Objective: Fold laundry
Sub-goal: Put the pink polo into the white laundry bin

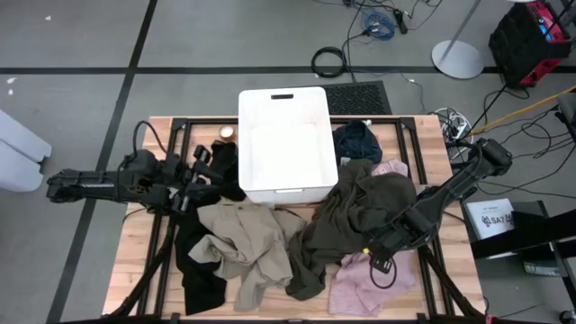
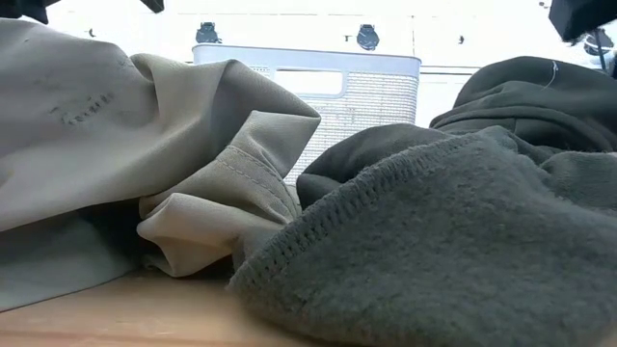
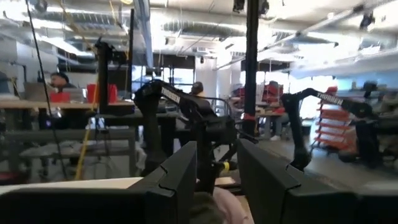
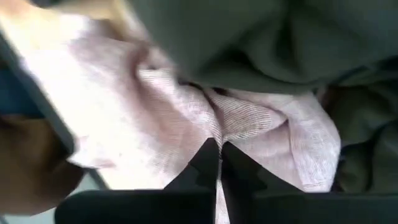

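Note:
The laundry lies heaped on the table in front of the white bin point(image 1: 283, 99). A beige-tan garment point(image 1: 247, 238) is left of the middle. A large dark olive-grey one point(image 1: 360, 211) is right of it and lies partly over a pale pink one point(image 1: 360, 283) at the near right. Black cloth point(image 1: 198, 270) lies at the near left and a navy piece point(image 1: 357, 142) at the far right. My right gripper point(image 1: 382, 265) is down on the pink garment point(image 4: 186, 106), shut on it. My left gripper point(image 1: 205, 171) is open, level and empty point(image 3: 214, 180), over black cloth left of the bin. My right gripper pinches a raised fold point(image 4: 219, 127) of the pale pink garment between its two fingertips, close to the olive garment's edge point(image 4: 249, 37). The fingers come from above, slanting down. The pink cloth around the fold lies slack on the table.
The white bin point(image 2: 308, 67) stands at the far middle of the table. A small round thing point(image 1: 226, 133) lies left of it. Bare wood shows along the near left edge point(image 1: 135, 279). Beige point(image 2: 193, 145) and olive cloth point(image 2: 434, 241) fill the low view.

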Tool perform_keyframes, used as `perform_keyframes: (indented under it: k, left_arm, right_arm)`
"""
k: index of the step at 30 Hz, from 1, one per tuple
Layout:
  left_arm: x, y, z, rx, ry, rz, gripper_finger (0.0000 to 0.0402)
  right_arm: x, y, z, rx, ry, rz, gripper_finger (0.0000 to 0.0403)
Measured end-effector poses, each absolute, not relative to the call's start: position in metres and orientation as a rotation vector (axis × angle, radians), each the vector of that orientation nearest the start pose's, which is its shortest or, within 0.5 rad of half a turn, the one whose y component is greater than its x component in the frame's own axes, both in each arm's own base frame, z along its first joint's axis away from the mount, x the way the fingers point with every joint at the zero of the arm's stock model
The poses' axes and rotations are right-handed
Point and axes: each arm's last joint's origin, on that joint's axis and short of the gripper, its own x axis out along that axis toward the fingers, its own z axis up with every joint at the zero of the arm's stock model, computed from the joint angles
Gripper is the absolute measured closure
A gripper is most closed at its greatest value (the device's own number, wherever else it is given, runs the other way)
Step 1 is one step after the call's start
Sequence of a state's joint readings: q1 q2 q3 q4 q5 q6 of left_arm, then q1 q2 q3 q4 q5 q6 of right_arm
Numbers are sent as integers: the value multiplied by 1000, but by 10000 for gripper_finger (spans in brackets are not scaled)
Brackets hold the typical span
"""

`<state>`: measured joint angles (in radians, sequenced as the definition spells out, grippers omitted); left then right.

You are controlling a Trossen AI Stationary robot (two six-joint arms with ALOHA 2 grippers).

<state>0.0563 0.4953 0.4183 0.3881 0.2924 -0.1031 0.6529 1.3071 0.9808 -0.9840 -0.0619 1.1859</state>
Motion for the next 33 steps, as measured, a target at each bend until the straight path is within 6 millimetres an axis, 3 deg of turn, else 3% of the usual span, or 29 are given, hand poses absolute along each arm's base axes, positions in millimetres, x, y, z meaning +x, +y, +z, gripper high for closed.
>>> perform_keyframes:
  k: [5,14,19,23,33]
  left_arm:
    - [125,-9,304,-42,-343,-369,276]
    - [122,-16,309,-13,-406,-444,276]
    - [127,-19,307,-26,-386,-467,276]
    - [135,-23,304,-33,-367,-488,276]
    - [147,-28,301,-38,-367,-519,276]
  right_arm:
    - [193,148,304,614,1252,-69,402]
    - [193,142,445,422,650,185,403]
    - [188,137,496,262,337,313,403]
    - [184,135,513,186,231,370,403]
    - [197,126,501,205,303,177,403]
